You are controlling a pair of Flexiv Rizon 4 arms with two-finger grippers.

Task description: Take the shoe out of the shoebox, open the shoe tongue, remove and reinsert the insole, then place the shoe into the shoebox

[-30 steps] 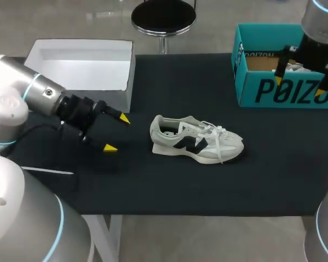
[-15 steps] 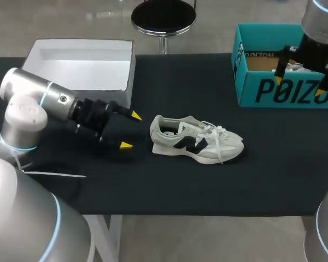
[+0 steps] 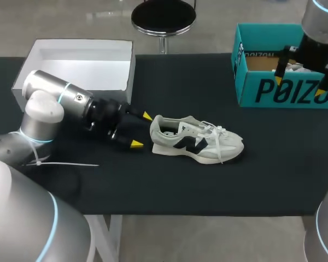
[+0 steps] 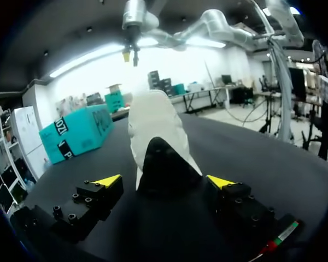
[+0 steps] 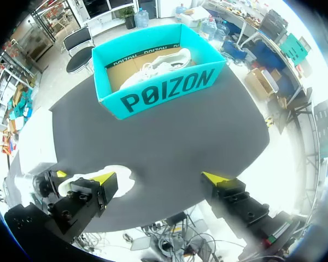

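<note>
The left gripper (image 3: pixel 141 130) sits low over the counter (image 3: pixel 180 185), its fingers released and wide apart. The shoe (image 3: pixel 197 141) stands heel-first just ahead of its tips. The right gripper (image 5: pixel 159 177), likewise released and empty, hangs above the teal shoebox (image 5: pixel 169 90).

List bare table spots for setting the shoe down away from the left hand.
Bare: the strip of table in front of the shoe; the stretch between white box and teal shoebox. Crowded: left hand sits right at the shoe's heel.
</note>
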